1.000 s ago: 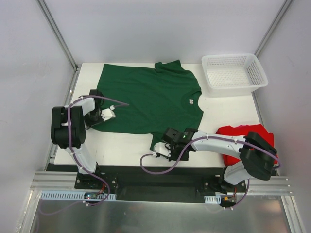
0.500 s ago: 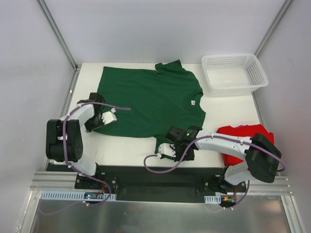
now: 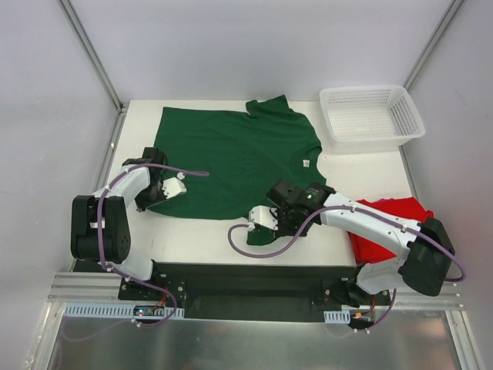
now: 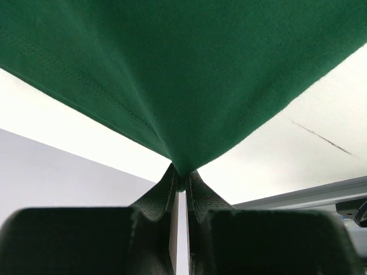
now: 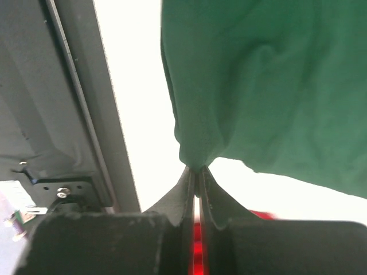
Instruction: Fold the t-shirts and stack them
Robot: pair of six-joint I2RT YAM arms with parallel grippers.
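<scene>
- The dark green plain cloth short-sleeved t-shirt (image 3: pixel 239 154) lies spread on the white table (image 3: pixel 192 235), collar toward the right.
- The left gripper (image 4: pixel 180 182) is pinched tight on its near-left corner.
- The right gripper (image 5: pixel 196 170) is clamped on its bunched near-right edge.
- The bright red cloth t-shirt (image 3: pixel 394 206) lies crumpled at the table's right edge.

white mesh basket (image 3: pixel 373 113) at far right corner of white counter (image 3: pixel 192 235); basket upright; grey walls, metal frame rails (image 3: pixel 91 50) around.
</scene>
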